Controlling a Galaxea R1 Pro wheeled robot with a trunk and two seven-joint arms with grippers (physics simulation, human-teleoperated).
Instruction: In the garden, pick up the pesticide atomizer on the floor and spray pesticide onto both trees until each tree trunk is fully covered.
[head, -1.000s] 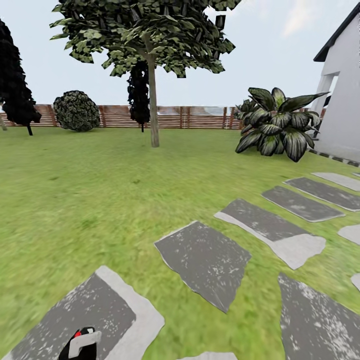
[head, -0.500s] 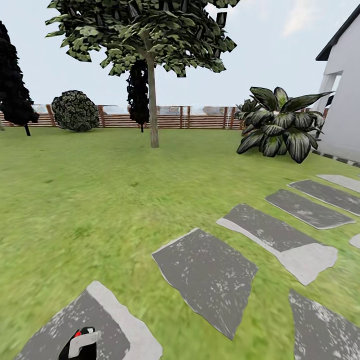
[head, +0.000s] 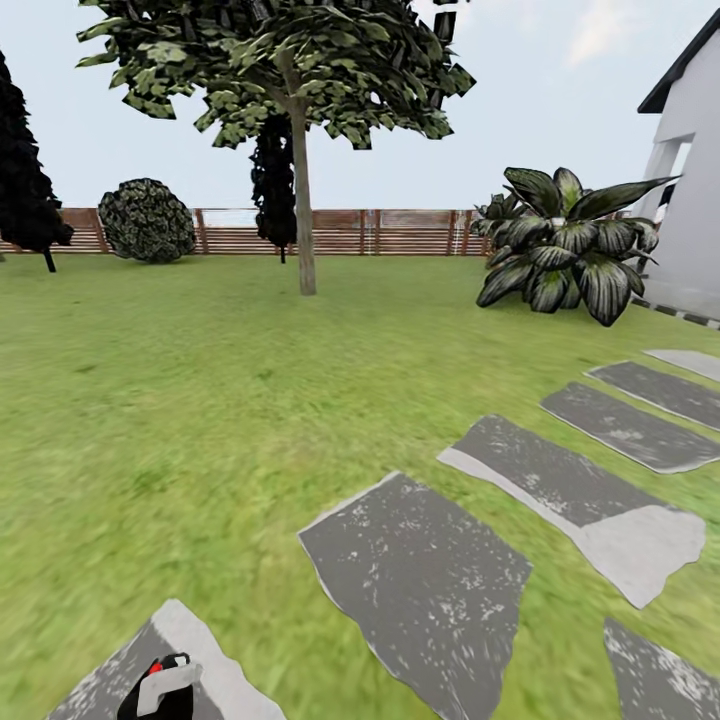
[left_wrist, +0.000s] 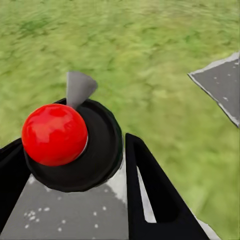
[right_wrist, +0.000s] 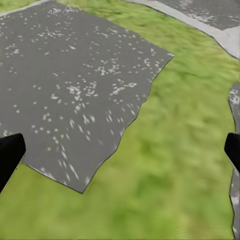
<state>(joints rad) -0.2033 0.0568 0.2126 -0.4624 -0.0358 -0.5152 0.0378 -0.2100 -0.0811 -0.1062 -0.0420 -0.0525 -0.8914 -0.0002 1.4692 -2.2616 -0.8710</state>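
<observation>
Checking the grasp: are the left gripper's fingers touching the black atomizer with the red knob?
Touching. Left wrist view: black fingers press against both sides of the black atomizer.

lawn (head: 200, 400) ahead | stepping stones (head: 420, 570) right | fence (head: 380, 232) behind, perhaps touching bush (head: 147, 220)

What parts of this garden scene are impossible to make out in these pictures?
- Atomizer, left wrist view: its body is hidden below its red-knobbed top and the left gripper.
- Tree, head view: crown cut off by the top edge.
- House, head view: cut off by the right edge.
- Right gripper, right wrist view: just fingertips at the edges.
</observation>
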